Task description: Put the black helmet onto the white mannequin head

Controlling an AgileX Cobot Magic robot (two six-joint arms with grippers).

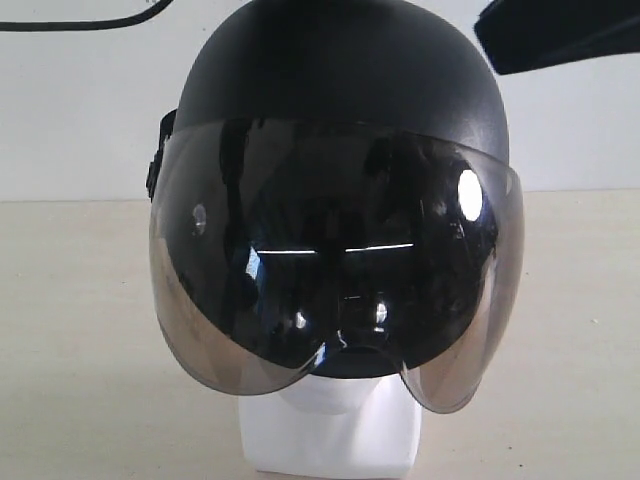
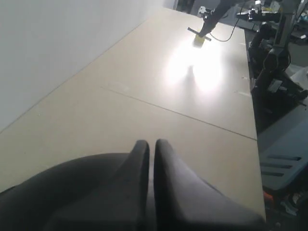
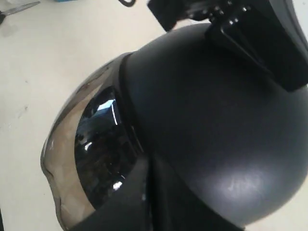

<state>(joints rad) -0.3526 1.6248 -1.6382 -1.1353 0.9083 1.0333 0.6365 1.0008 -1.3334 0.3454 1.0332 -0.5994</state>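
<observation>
The black helmet point(image 1: 340, 90) sits on the white mannequin head point(image 1: 330, 440), facing the exterior camera. Its smoky visor point(image 1: 335, 280) hangs down over the face, so only the chin and square neck base show below it. My right gripper point(image 3: 148, 166) is shut with its fingers pressed together and nothing between them. It hovers close over the helmet point(image 3: 216, 115) near the visor's point(image 3: 96, 139) upper edge. Whether it touches the shell I cannot tell. A dark part of the right arm point(image 1: 560, 35) shows at the upper right. My left gripper point(image 2: 151, 144) is shut and empty right at the top of the helmet.
A black blocky part of one of my arms shows at the helmet's crown. A cable point(image 1: 80, 24) hangs at the upper left. Scissors point(image 3: 19, 8) lie on the table. A yellow object point(image 2: 198, 41) and dark gear point(image 2: 274, 62) sit by the table's far end.
</observation>
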